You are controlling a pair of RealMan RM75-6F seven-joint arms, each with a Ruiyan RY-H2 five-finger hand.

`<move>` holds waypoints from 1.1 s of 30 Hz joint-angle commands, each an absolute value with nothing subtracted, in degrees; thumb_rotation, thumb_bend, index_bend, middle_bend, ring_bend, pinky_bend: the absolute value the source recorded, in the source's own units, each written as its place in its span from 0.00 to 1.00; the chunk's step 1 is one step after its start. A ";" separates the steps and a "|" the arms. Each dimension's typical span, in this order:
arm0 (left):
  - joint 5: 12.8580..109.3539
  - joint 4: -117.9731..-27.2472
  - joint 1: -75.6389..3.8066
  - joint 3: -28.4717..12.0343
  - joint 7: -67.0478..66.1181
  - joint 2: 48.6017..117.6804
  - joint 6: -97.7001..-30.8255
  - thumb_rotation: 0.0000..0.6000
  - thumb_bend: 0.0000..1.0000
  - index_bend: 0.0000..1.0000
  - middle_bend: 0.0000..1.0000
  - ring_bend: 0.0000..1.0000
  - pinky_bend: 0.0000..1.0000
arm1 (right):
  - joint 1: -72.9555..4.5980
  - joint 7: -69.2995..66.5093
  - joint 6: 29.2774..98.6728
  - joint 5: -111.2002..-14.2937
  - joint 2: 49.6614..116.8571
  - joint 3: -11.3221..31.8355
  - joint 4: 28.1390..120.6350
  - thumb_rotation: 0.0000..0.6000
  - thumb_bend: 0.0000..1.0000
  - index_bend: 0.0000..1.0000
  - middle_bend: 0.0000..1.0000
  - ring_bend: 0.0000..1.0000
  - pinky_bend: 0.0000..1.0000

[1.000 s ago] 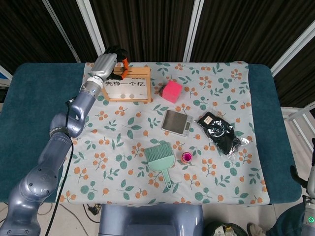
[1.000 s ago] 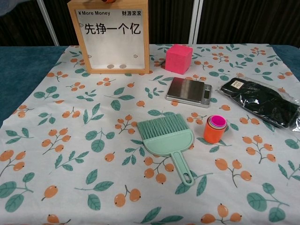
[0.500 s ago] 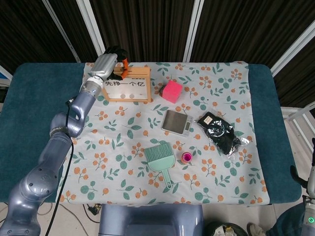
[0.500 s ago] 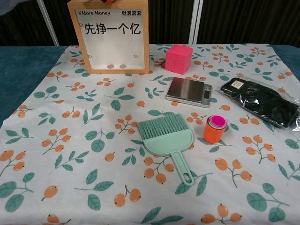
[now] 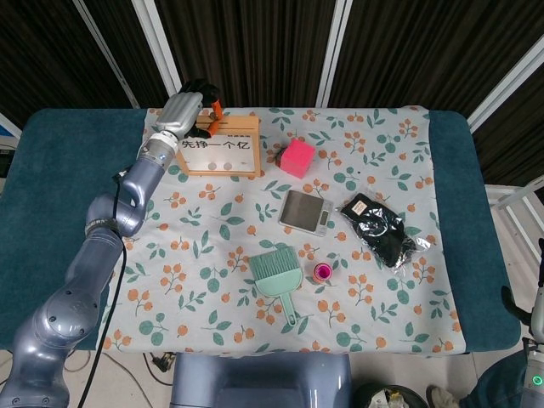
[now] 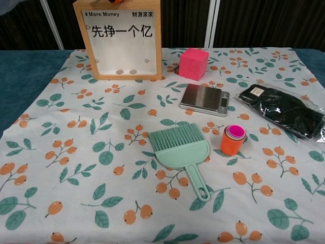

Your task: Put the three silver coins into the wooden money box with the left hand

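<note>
The wooden money box [image 5: 223, 146] stands upright at the back left of the cloth, its clear front printed with black characters. Two silver coins [image 6: 120, 71] [image 6: 133, 71] lie on its floor behind the window. My left hand [image 5: 197, 106] hovers over the box's top left corner, its orange-tipped fingers [image 5: 216, 108] curled down onto the top edge. One orange fingertip [image 6: 118, 1] pokes in at the top of the chest view. Whether a coin sits between the fingers is hidden. No loose coin shows on the cloth. My right hand appears at the right edge of the head view.
A pink cube [image 5: 297, 157] sits right of the box. A silver scale [image 5: 304, 212], a black packet [image 5: 379, 229], a green hand brush [image 5: 277, 276] and a stack of small orange cups [image 6: 232, 139] lie on the flowered cloth [image 6: 76, 152].
The orange fingertip shows slightly more at the top edge of the chest view; the arm, the box and the coins inside stay put.
</note>
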State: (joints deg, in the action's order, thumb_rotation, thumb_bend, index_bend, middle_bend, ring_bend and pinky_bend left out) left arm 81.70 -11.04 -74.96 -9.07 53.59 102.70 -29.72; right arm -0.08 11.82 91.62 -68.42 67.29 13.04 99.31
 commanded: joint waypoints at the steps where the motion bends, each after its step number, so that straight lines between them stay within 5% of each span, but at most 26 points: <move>1: 81.65 -11.02 -74.99 -9.07 53.50 102.70 -29.79 1.00 0.39 0.50 0.17 0.00 0.01 | -0.07 11.83 91.65 -68.48 67.28 13.03 99.38 1.00 0.36 0.05 0.02 0.02 0.00; 33: 80.65 -12.07 -74.39 -9.21 49.27 101.96 -30.47 1.00 0.39 0.52 0.17 0.00 0.01 | -0.11 11.76 91.68 -68.68 67.26 13.04 99.28 1.00 0.36 0.05 0.02 0.02 0.00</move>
